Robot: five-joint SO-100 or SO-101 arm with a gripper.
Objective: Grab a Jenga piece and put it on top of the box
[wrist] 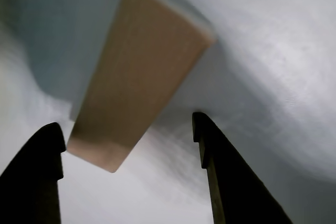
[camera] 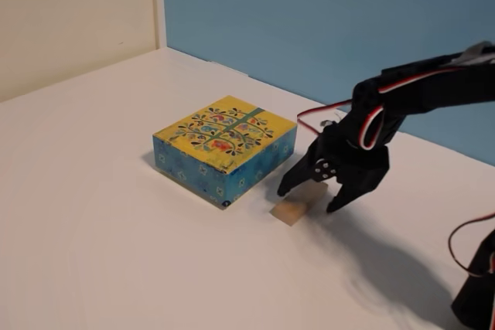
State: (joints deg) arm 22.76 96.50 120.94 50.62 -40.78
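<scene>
- The flat square box with a yellow top, a flowery tree picture and blue sides (camera: 225,147) sat on the white counter (camera: 100,214). Nothing lay on its top.
- The small light-tan wooden Jenga piece (camera: 297,205) lay flat on the counter, just beside the box's right corner as the fixed view showed it. It did not touch the box.
- The black two-finger gripper (camera: 309,200) hung right over the wooden piece, on the side away from the box. Its arm reached in from the right edge of the fixed view.
- The jaws were spread wide apart. They pointed down, one on each side of the piece, and held nothing.
- In the wrist view the piece (wrist: 137,74) looked big and blurry, running up and away between the two dark fingertips (wrist: 39,156). It sat closer to the left fingertip than to the right one.
- The jaws were probably set like this so they could close across the short sides of the piece.
- I think the grab was only getting ready. The piece was not yet lifted, so most of the job was left.
- The next move would likely need the jaws to squeeze.
- The piece sat off to one side between the jaws, so it might turn or slide when they closed.
</scene>
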